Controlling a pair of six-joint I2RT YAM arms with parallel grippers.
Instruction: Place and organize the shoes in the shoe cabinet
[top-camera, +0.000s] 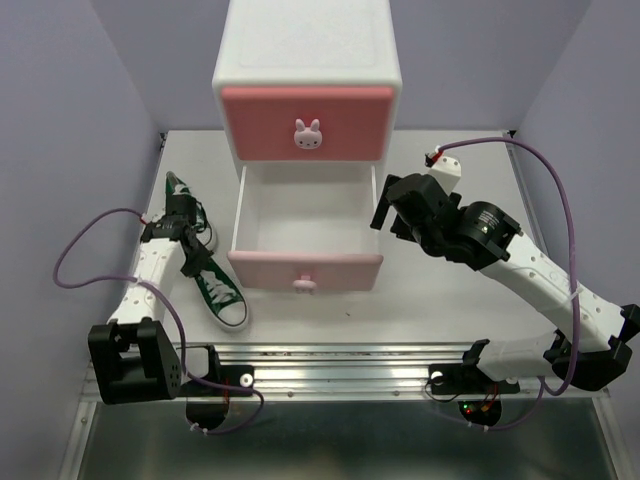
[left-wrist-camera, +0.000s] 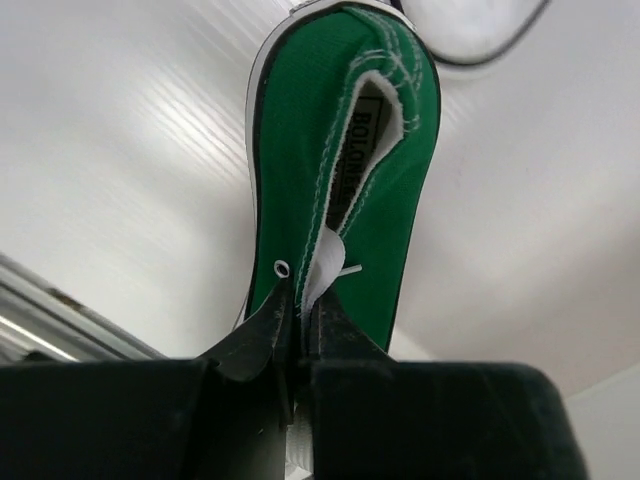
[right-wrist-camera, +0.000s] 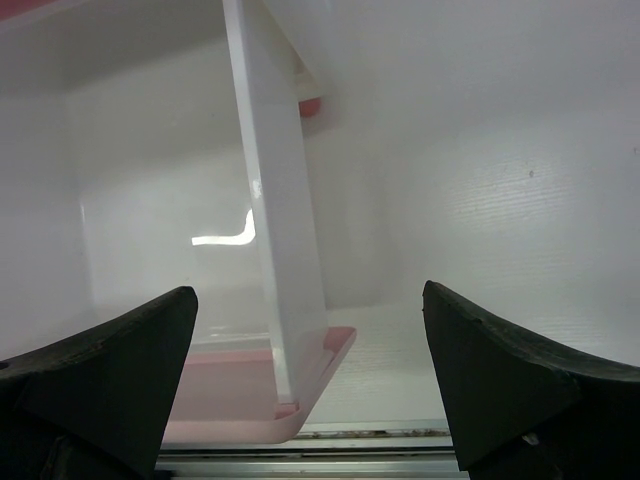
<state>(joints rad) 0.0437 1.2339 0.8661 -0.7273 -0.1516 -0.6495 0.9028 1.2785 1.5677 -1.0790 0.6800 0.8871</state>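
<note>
Beside the open drawer, right gripper hangs spread; left gripper pinches a green sneaker.

- The overhead view's top edge crops the back of the cabinet.
- The left gripper hides the middle of a green shoe.
- A pale rounded shape, cropped at the left wrist view's top edge, is unidentifiable.
- The overhead view's right edge clips the right arm at its elbow.
</note>
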